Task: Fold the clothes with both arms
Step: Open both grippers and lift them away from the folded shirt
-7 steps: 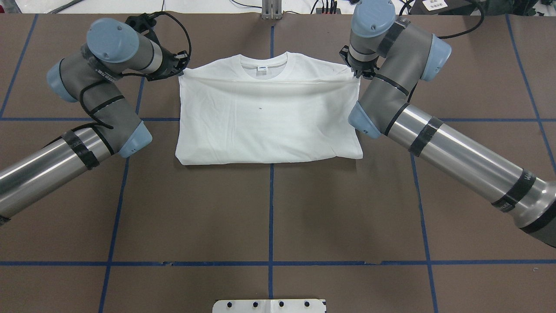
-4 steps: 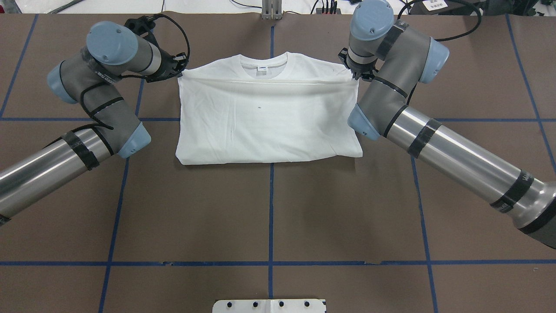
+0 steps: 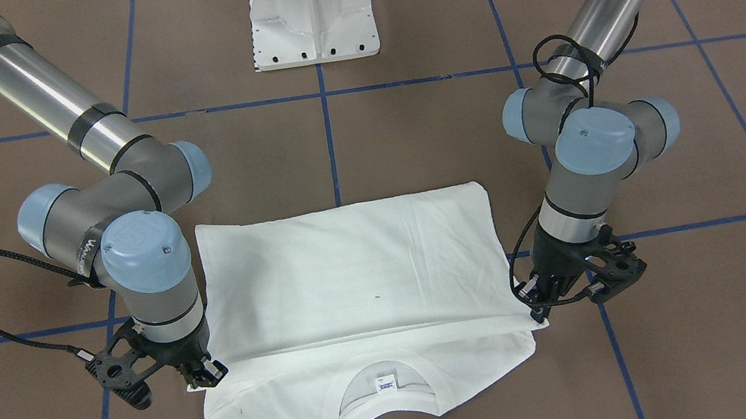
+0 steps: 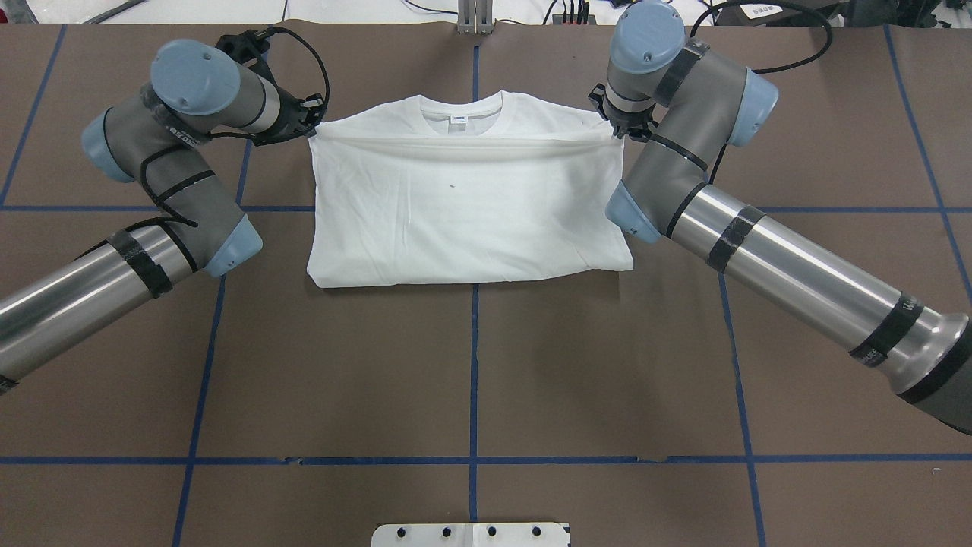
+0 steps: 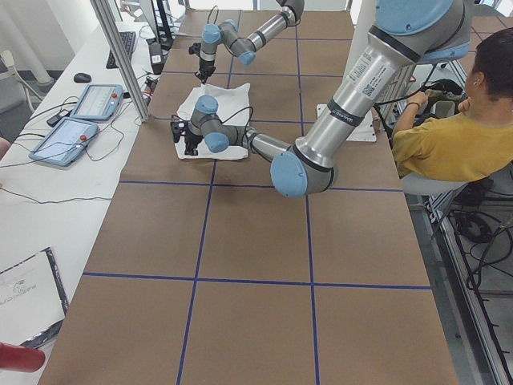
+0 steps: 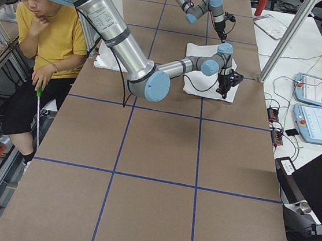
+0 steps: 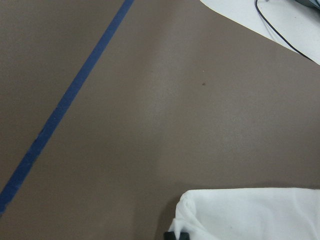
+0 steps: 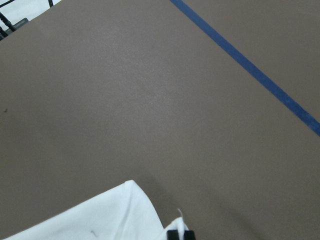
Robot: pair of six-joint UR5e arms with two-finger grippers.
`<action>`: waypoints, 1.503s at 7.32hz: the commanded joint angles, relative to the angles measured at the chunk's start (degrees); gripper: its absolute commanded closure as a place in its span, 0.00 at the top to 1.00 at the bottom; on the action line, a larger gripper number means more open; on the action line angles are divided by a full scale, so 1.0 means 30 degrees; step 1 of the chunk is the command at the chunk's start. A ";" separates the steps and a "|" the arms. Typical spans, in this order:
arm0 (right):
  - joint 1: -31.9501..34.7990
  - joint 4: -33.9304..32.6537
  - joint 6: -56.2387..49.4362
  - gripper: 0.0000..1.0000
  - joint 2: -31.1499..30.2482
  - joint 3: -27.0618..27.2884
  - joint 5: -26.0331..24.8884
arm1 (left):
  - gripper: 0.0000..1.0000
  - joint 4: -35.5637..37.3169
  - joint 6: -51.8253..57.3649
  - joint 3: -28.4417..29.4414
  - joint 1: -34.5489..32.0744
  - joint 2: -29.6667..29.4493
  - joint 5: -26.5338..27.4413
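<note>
The white T-shirt (image 4: pixel 471 205) lies on the brown table, its lower half folded up over the chest. The collar and neck label (image 4: pixel 460 118) stay uncovered at the far end. My left gripper (image 4: pixel 313 125) is shut on the left corner of the folded-over layer, low over the table. My right gripper (image 4: pixel 615 131) is shut on the right corner. In the front-facing view the left gripper (image 3: pixel 537 314) is on the right and the right gripper (image 3: pixel 204 377) on the left, with the fold's edge stretched straight between them. Both wrist views show pinched white cloth (image 7: pixel 250 215) (image 8: pixel 100 215).
The robot's white pedestal base (image 4: pixel 471 534) stands at the near table edge. Blue tape lines (image 4: pixel 473 365) divide the brown surface into squares. A seated person (image 5: pixel 457 136) is beside the table. Tablets (image 5: pixel 96 100) lie on a side bench past the far edge.
Both grippers, still holding the corners, have edged slightly further from the robot and to the left. The folded layer has crept a little toward the collar.
</note>
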 commanded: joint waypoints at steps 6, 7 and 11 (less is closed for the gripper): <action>0.0170 0.0121 0.0089 1.00 0.0433 -0.0256 -0.0264 | 0.25 -0.0586 -0.0030 0.0095 -0.0599 -0.0009 -0.0116; 0.0288 0.0034 0.0265 1.00 0.0027 0.1255 -0.0032 | 0.33 -0.0848 -0.0059 0.0008 -0.0775 -0.0038 -0.0204; -0.1403 -0.0054 0.3545 1.00 -0.5879 1.0184 0.1083 | 0.37 -0.1287 -0.0059 -0.0051 -0.0922 0.0107 -0.0496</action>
